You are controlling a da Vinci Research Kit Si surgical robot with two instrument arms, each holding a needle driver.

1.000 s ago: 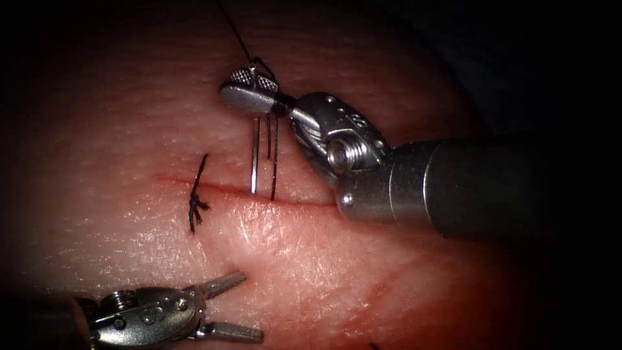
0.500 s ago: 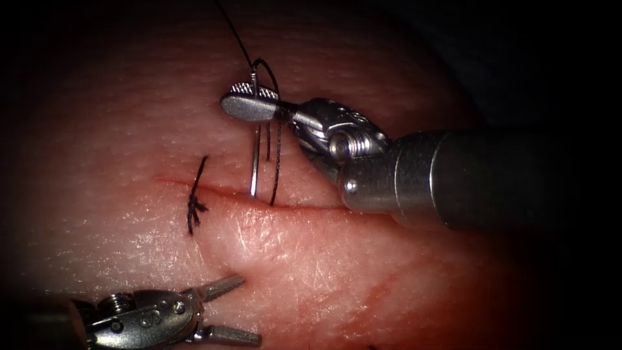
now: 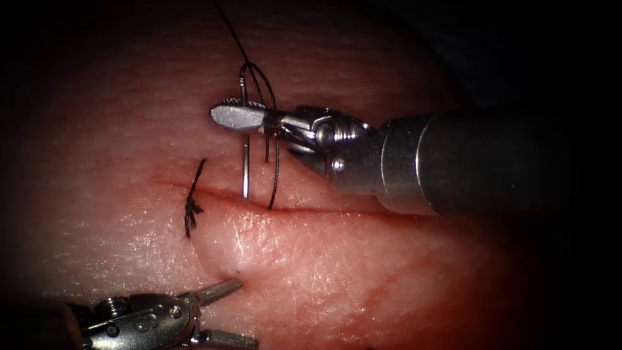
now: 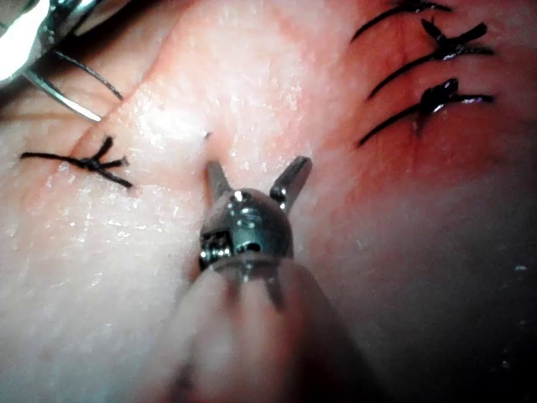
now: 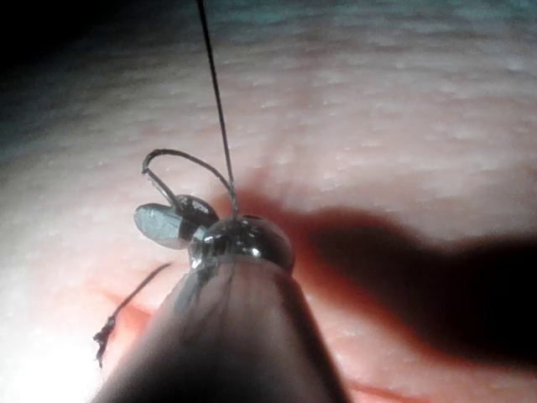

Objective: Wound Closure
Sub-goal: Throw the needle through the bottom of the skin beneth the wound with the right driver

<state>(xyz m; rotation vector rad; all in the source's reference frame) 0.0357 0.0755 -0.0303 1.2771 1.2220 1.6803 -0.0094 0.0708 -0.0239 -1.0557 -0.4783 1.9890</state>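
My right tool (image 3: 234, 117) comes in from the right, jaws shut on the curved needle (image 3: 245, 162) close to its tail. The needle runs down from the jaws and its point is buried in the cut (image 3: 304, 209), right of a tied stitch (image 3: 190, 209). Black thread (image 3: 275, 168) loops over the jaws, drops into the cut beside the needle and also leads off upward. The right wrist view shows the same jaws (image 5: 170, 223) under the thread loop (image 5: 180, 156). My left tool (image 3: 243, 313) waits below the cut, jaws open and holding nothing; its open fingers (image 4: 294, 172) hover over the tissue (image 4: 210, 92).
Several finished stitches (image 4: 428, 92) cross the tissue in the left wrist view, and the tied stitch (image 4: 96, 161) lies near the right tool's needle (image 4: 63, 96). Red fluid (image 3: 389, 291) stains the tissue below the cut. A small bump (image 3: 234, 268) rises just above the left tool's tips.
The right tool has rolled its wrist and shifted left and lower, carrying the needle leftward; the tail and thread loop now stand above the jaws. The left tool has dropped slightly.
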